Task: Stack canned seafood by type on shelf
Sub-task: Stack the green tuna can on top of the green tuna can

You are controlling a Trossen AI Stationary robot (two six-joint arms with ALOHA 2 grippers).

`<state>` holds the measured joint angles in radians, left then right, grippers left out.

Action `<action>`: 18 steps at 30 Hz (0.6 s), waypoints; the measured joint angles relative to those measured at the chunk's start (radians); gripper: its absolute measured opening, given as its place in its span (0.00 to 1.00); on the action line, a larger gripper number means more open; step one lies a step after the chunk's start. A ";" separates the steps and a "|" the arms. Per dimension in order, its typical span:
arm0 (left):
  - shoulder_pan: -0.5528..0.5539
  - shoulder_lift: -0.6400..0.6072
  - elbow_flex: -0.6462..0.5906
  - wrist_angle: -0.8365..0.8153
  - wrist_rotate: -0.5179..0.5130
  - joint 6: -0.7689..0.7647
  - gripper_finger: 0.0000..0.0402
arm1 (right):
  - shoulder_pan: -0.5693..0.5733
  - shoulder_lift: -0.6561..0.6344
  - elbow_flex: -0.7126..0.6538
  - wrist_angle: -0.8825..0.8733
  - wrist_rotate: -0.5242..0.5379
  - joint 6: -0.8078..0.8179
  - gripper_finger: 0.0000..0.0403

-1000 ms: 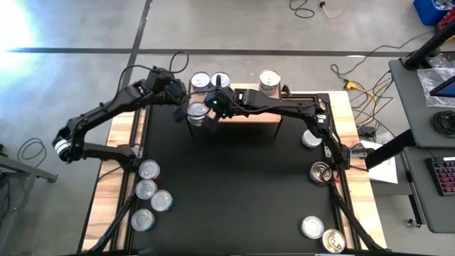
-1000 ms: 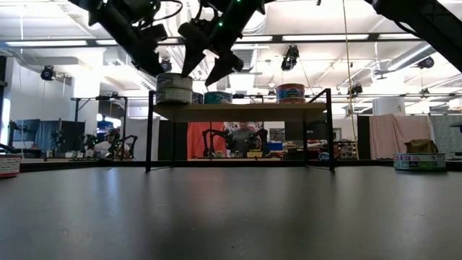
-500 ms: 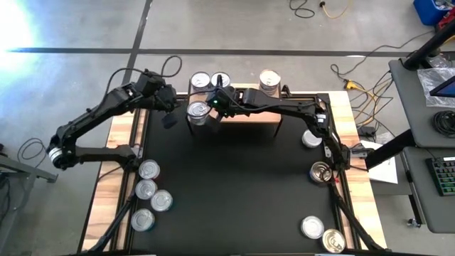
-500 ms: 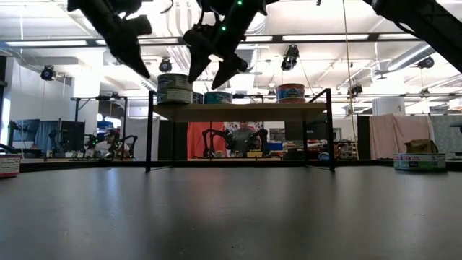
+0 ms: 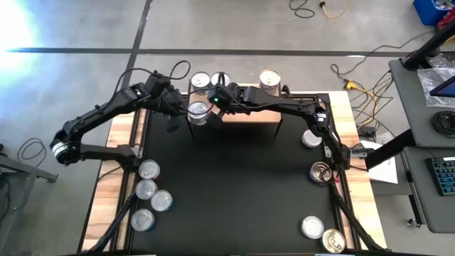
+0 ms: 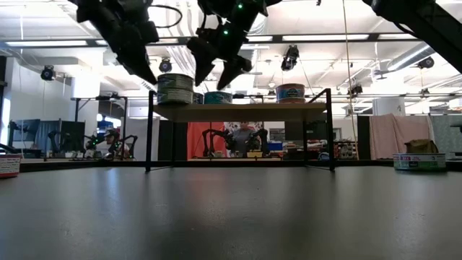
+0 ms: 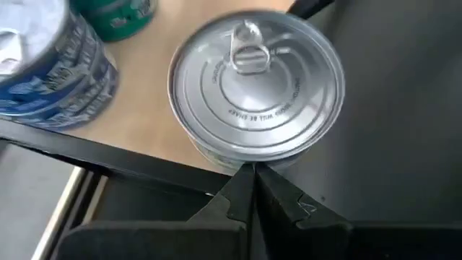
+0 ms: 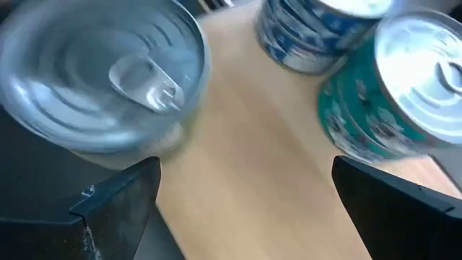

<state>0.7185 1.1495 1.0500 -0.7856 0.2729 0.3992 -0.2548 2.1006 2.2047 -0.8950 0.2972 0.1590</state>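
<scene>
A black mat [image 5: 234,178] covers my table, the shelf [image 5: 249,115] at its far edge. Four stacks of two tins stand up there so far, the newest silver-topped tin [image 5: 198,111] at its left front corner. My left gripper [image 5: 173,125] hangs pinched shut just beside it; my right gripper [image 5: 210,107] is spread wide above the shelf, empty. Eight loose tins [image 5: 152,193] wait along both sides, so I judge it about half done

You're looking past the right end effector [image 8: 245,202] – its two dark fingers [image 8: 119,198] stand wide apart – onto the light wood shelf [image 8: 245,159]. A silver-topped tin [image 8: 101,76] with a pull tab sits near one finger; a teal-labelled stack [image 8: 393,101] and a blue-labelled stack [image 8: 317,32] stand farther along.
</scene>
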 joint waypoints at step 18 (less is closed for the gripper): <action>-0.002 0.099 0.110 0.077 -0.085 0.012 0.00 | 0.010 0.002 0.000 0.070 -0.163 -0.056 0.99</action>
<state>0.7170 1.2484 1.1601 -0.7084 0.1875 0.4114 -0.2447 2.1021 2.2047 -0.8250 0.1337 0.1032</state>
